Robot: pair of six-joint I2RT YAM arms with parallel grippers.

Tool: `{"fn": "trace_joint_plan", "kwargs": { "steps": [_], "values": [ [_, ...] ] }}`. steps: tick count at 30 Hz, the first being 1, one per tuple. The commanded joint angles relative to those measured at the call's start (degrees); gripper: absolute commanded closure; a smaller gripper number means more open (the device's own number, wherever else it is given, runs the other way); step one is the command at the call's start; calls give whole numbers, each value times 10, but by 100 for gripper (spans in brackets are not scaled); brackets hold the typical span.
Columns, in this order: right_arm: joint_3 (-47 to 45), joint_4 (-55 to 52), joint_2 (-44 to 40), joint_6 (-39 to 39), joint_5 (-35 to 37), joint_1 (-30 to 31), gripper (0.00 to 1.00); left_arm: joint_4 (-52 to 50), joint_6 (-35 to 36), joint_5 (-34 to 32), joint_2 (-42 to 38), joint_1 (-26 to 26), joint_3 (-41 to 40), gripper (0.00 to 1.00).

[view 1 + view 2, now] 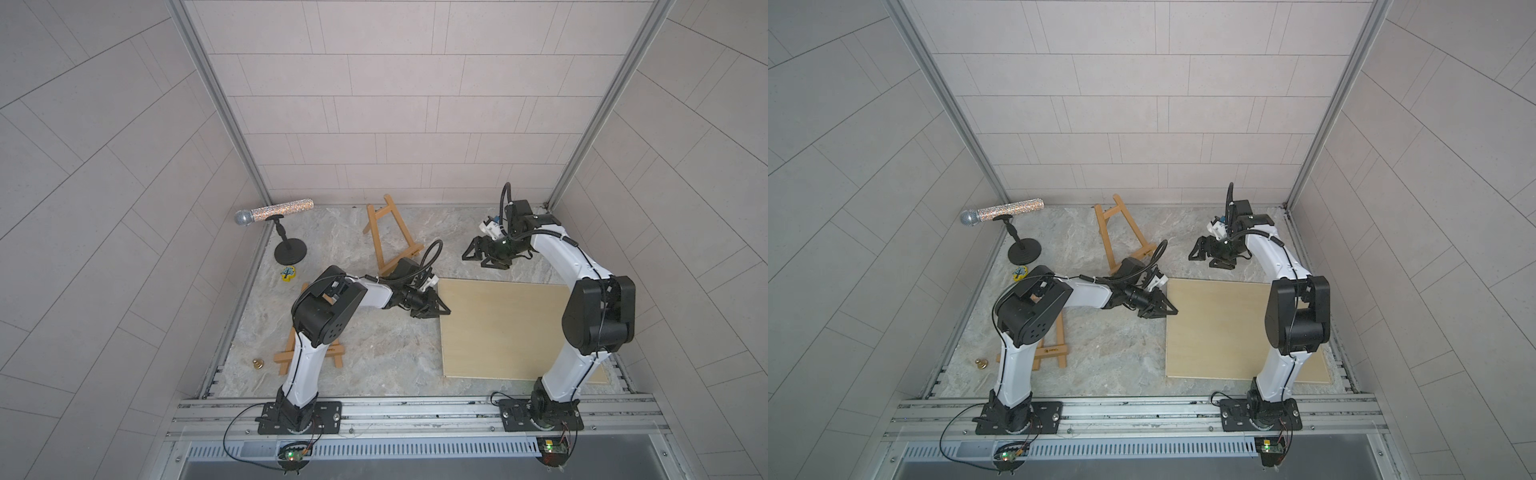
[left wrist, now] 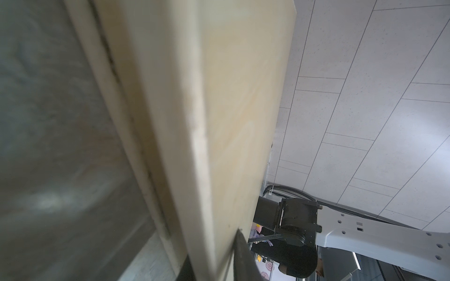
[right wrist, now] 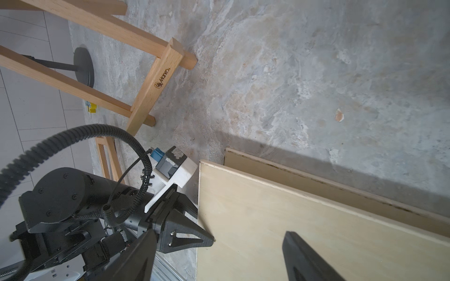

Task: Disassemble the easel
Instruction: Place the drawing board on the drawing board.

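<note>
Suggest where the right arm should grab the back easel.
Take the right rail of the easel, above its ledge: slim, straight, bare, and on the side facing the right gripper, whose fingers stand open. Come in from the right, fingers straddling the rail. Probably the easiest hold; the ledge's near end is crowded by the left arm.

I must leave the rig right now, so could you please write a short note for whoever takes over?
The left gripper is shut on the left edge of the board, which is on the table, off the easel.
The right gripper is open and empty, hovering at the back.
The easel stands at the back, whole and untouched; a second easel is by the left arm's base.
Done: board off.
Left: release the board, then likely take the easel apart.
</note>
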Motion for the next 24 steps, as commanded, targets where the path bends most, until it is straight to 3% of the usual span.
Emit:
{"fn": "trace_joint_plan", "kwargs": {
  "steps": [1,3,24],
  "values": [
    [-5,1,-11,1,-2,0,14,-63,70,-106,16,-5,21,100],
    [-6,1,-12,0,-1,-1,14,-82,78,-114,16,-5,28,99],
    [-18,15,-19,10,-4,-1,14,-180,119,-176,-16,-5,43,43]
  ]
}}
